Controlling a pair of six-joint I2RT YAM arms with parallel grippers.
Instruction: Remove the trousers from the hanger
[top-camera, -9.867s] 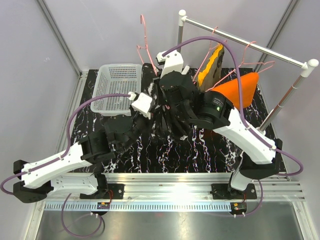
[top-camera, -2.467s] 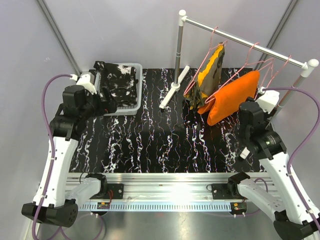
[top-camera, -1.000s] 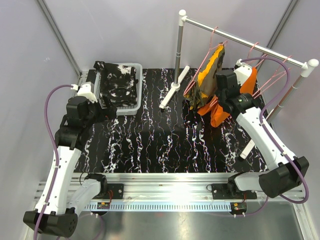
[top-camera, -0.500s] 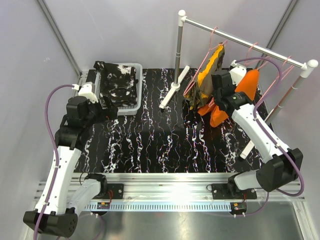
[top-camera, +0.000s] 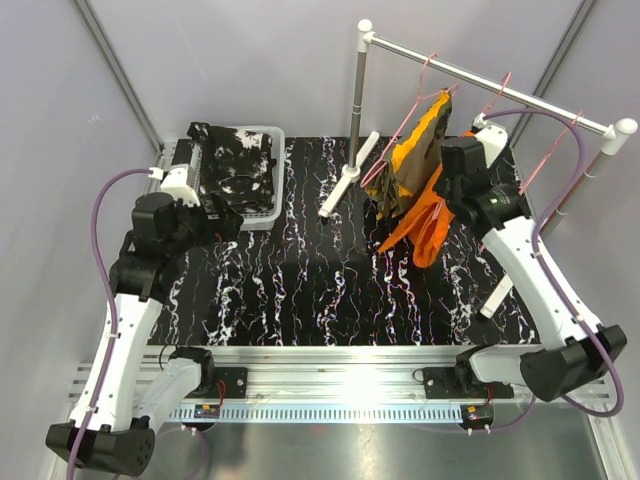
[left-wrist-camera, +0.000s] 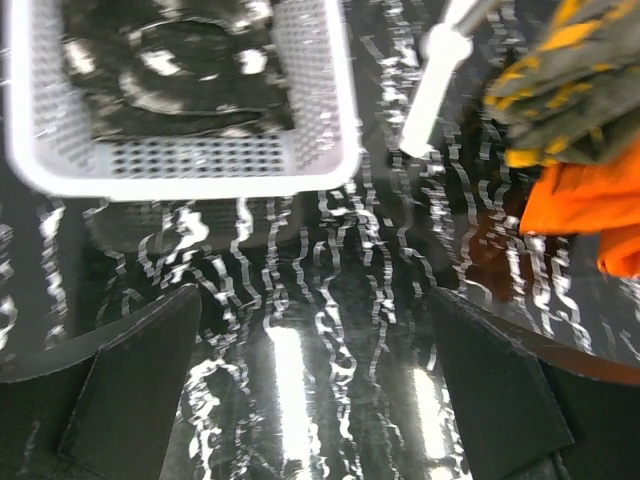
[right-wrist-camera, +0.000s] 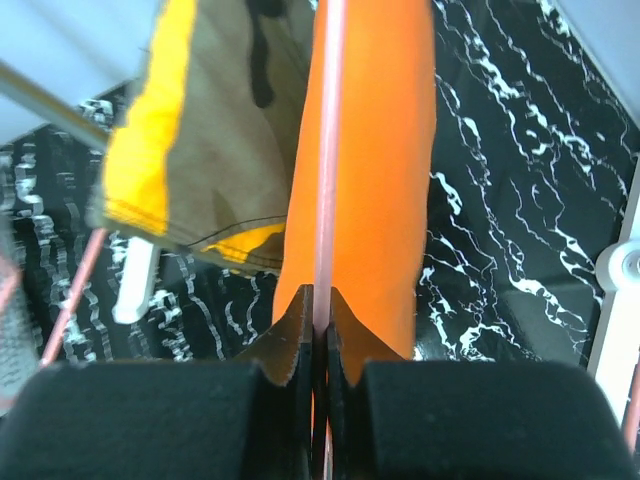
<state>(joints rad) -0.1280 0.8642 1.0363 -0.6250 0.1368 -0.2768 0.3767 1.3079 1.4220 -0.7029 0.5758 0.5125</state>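
Orange trousers (right-wrist-camera: 375, 150) lower, behind hanger (right-wrist-camera: 326, 150) between fingers (right-wrist-camera: 288, 325)

Left arm (top-camera: 120, 330) and right arm (top-camera: 530, 265) wearing smooth white shells over long links; black housings (top-camera: 158, 222) bulging at joints. Purple cable (top-camera: 98, 215) trailing from each arm in loops. White box (top-camera: 180, 183) capping each wrist. Left gripper (left-wrist-camera: 312, 295) showing broad matte-black wedge fingers (left-wrist-camera: 130, 390); right gripper (right-wrist-camera: 313, 300) showing same black, narrower tips.

Bright overhead light glares off the rail (top-camera: 370, 383); left-wrist view blurred.
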